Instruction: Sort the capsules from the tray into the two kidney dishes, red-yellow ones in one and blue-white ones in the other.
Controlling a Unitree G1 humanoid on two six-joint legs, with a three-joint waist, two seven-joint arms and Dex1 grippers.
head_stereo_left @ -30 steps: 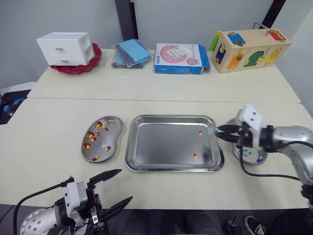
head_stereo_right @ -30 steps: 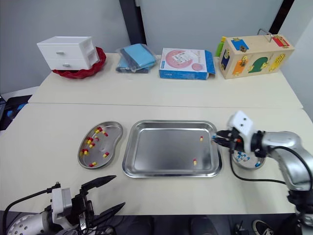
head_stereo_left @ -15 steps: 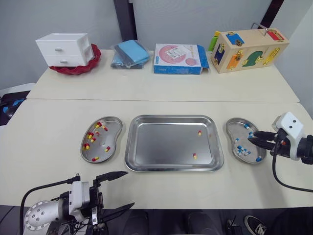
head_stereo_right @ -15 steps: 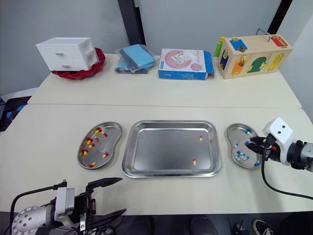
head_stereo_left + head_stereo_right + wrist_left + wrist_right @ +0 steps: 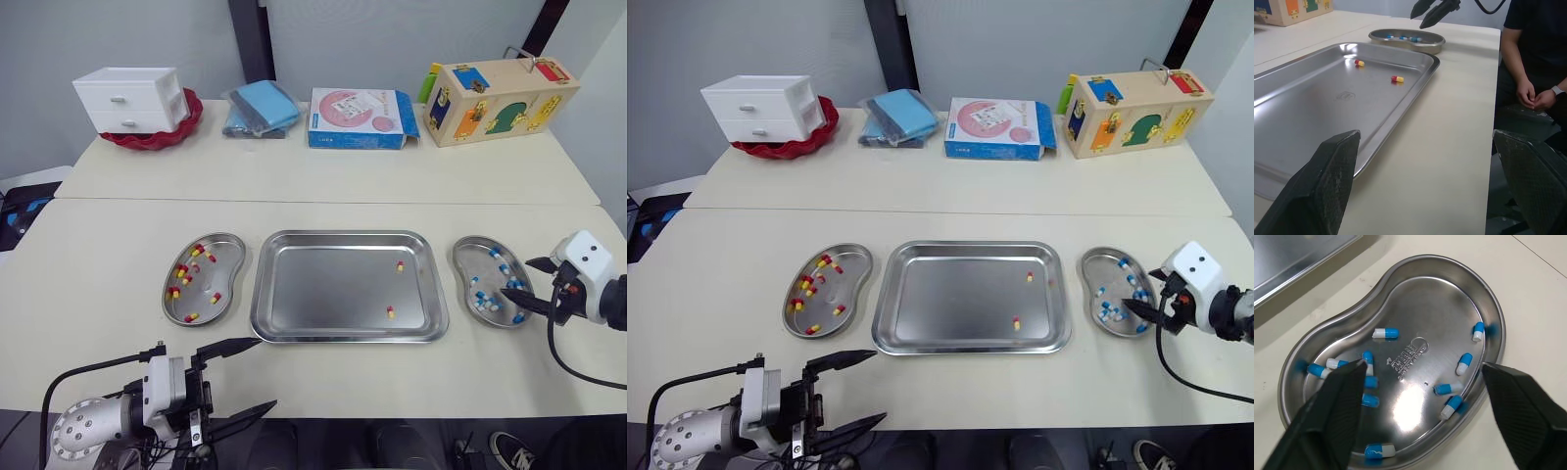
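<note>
A rectangular stainless-steel tray [image 5: 323, 289] lies at the centre of the cream bench [image 5: 118, 255]. It holds two red-yellow capsules: the far capsule [image 5: 400, 265] at 2 o'clock of its centre and the near capsule [image 5: 391, 312] at 4 o'clock.

At 9 o'clock of the tray, the left kidney-shaped steel dish [image 5: 227, 262] holds about ten red-yellow dish capsules [image 5: 182, 268]. At 3 o'clock, the right kidney-shaped steel dish [image 5: 475, 257] holds about ten blue-white capsules [image 5: 1385, 333].

The right pincer [image 5: 517, 277] is over the 4 o'clock rim of the right dish, with both tray capsules toward its 9 o'clock. Its fingers are spread wide with nothing between them.

The left pincer [image 5: 265, 372] is at 7 o'clock of the tray, at the bench's near edge. It is likewise spread wide and empty.
</note>
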